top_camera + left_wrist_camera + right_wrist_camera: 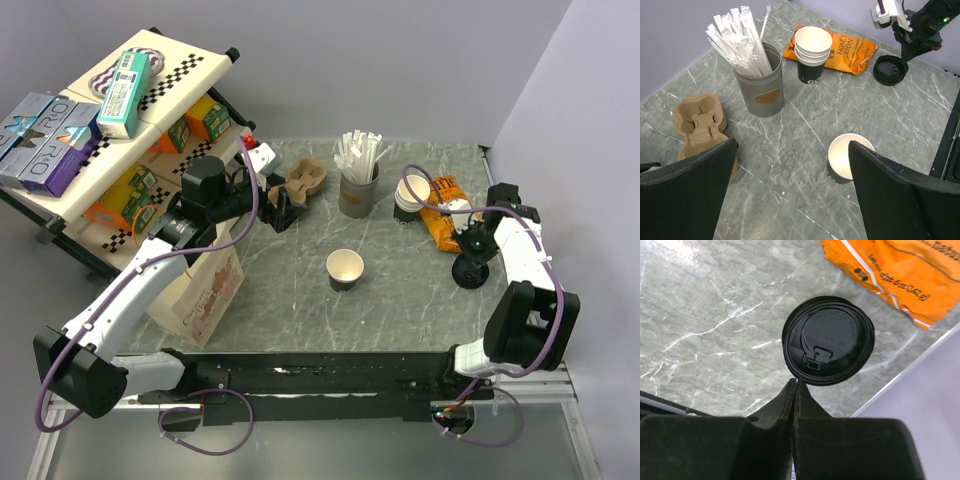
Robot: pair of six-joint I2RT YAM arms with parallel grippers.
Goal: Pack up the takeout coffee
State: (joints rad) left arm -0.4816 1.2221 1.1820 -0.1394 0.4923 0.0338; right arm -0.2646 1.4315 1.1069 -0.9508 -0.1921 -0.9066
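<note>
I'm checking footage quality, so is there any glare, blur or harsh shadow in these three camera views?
Top view: even light, soft shadows, everything sharp. Left wrist view: the near fingers are dark with little detail; the table beyond is crisp. Right wrist view: a bright glare patch on the table at top left; the black lid is sharp.

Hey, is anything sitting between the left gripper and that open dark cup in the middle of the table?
Nothing visible. The left gripper is open, and the cup stands just beyond it on bare table. The straw holder and carrier sit off to one side.
</note>
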